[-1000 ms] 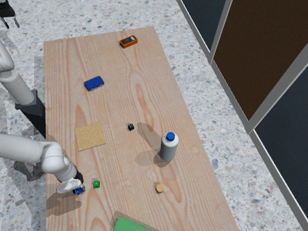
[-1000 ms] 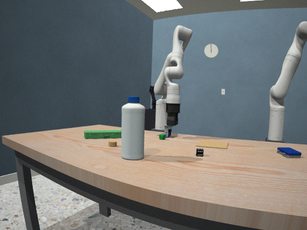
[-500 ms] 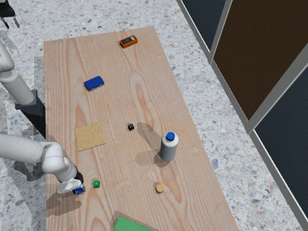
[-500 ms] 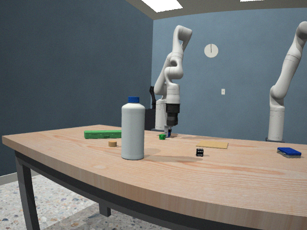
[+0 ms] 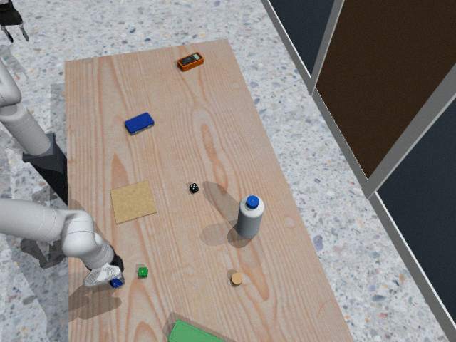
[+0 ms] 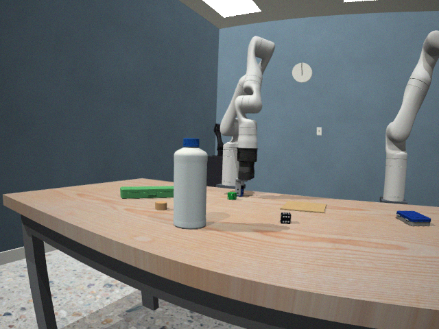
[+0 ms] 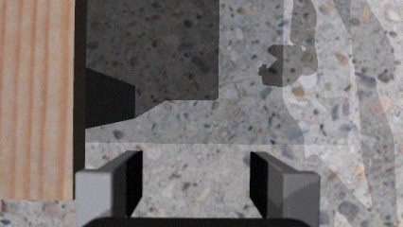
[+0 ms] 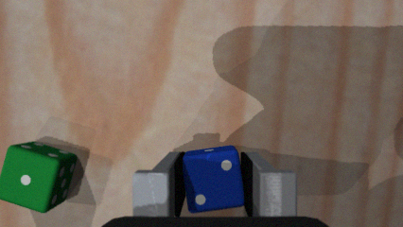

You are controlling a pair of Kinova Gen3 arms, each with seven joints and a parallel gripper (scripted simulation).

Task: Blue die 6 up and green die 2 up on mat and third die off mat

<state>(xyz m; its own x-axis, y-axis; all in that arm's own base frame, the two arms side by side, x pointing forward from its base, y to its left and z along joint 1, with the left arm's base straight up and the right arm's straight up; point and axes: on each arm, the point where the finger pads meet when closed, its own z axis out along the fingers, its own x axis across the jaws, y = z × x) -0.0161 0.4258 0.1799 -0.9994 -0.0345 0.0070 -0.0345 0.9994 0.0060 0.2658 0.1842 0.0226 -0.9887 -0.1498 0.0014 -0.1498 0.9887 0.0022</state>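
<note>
The blue die (image 5: 116, 283) (image 6: 241, 192) (image 8: 213, 182) stands on the table with its 2 face up, between the right gripper's (image 8: 212, 186) pads, which touch it on both sides. The right gripper points down and is shut on it. The green die (image 5: 142, 272) (image 6: 232, 195) (image 8: 28, 177) lies beside it, 1 face up. The black die (image 5: 194, 188) (image 6: 285, 218) lies off the mat; its 6 face is toward the exterior camera. The tan mat (image 5: 133, 201) (image 6: 304, 207) bears nothing. The left gripper (image 5: 18, 39) (image 7: 196, 184) is open and empty, over the floor beyond the table's edge.
A white bottle (image 5: 249, 219) (image 6: 190, 189) stands upright beyond the black die. A wooden disc (image 5: 236, 278) (image 6: 160, 205) and a green case (image 5: 193, 333) (image 6: 147, 192) lie farther off. A blue box (image 5: 139, 122) (image 6: 413, 216) and an orange multimeter (image 5: 190, 61) lie past the mat.
</note>
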